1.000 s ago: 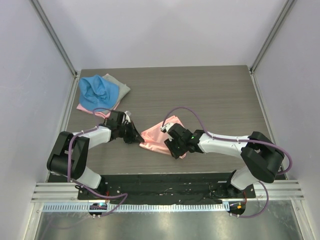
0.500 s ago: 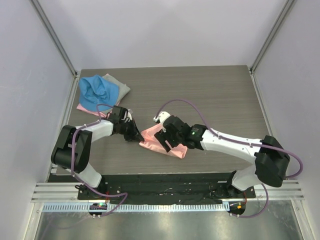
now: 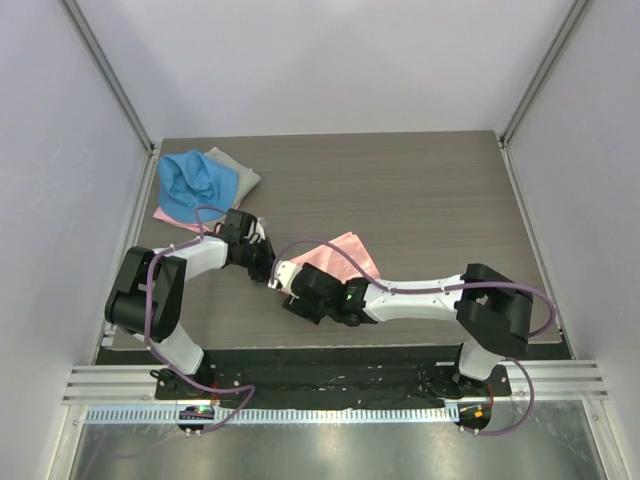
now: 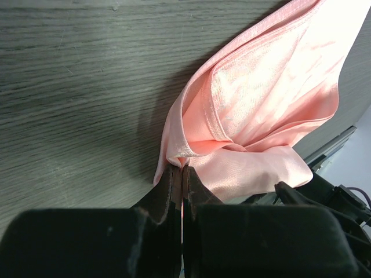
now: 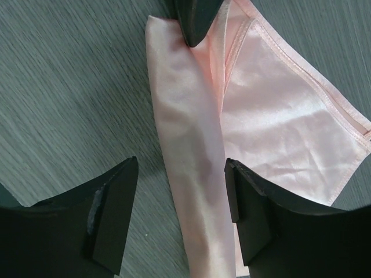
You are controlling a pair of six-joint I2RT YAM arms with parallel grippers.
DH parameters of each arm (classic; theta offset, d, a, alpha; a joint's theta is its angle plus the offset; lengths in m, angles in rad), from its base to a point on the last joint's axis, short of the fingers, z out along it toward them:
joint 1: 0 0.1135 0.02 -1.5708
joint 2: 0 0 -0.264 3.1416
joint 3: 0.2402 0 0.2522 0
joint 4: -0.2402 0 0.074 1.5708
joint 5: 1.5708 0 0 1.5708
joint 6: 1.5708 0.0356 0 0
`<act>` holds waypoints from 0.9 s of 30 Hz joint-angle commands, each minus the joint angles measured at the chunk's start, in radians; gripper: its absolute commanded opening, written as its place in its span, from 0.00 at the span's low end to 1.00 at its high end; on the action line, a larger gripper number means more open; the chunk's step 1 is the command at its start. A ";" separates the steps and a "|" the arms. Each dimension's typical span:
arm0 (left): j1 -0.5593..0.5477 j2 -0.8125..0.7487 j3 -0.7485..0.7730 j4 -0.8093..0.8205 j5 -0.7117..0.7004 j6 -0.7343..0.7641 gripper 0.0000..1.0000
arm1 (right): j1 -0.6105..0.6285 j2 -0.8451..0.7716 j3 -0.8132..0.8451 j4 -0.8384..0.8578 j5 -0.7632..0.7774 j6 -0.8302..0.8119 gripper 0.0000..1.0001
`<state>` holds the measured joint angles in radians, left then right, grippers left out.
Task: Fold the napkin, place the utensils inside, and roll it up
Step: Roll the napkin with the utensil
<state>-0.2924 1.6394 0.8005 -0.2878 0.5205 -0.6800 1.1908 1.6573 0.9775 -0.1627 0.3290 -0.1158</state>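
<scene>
one shiny salmon-pink satin napkin [image 5: 278, 116] lay on the grey wood-grain tabletop [image 5: 69, 87]; left gripper [image 4: 181, 174] clamped on its corner, right gripper [image 5: 179, 168] spread apart astride its fold.

We find the overhead view bright and evenly lit, shadows soft. Up close, the satin napkin [image 4: 266, 87] shows mild sheen and casts a dark shadow on the tabletop [image 4: 69, 87]; the left fingers [image 4: 165, 194] blur, very near the lens.
</scene>
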 commanded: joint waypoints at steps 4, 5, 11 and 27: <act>0.004 0.013 0.025 -0.024 0.024 0.020 0.00 | 0.007 0.042 -0.002 0.103 0.019 -0.042 0.63; 0.004 0.013 0.026 -0.024 0.023 0.020 0.00 | 0.009 0.051 -0.005 0.103 0.025 -0.041 0.63; 0.004 0.014 0.029 -0.031 0.024 0.025 0.00 | 0.009 0.091 -0.022 0.120 0.113 -0.044 0.59; 0.016 -0.090 0.000 0.039 -0.007 0.016 0.24 | -0.046 0.162 -0.005 0.032 -0.120 0.033 0.31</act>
<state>-0.2893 1.6169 0.8024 -0.2821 0.5182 -0.6697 1.1687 1.7855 0.9764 -0.0830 0.3473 -0.1329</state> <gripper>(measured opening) 0.122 0.332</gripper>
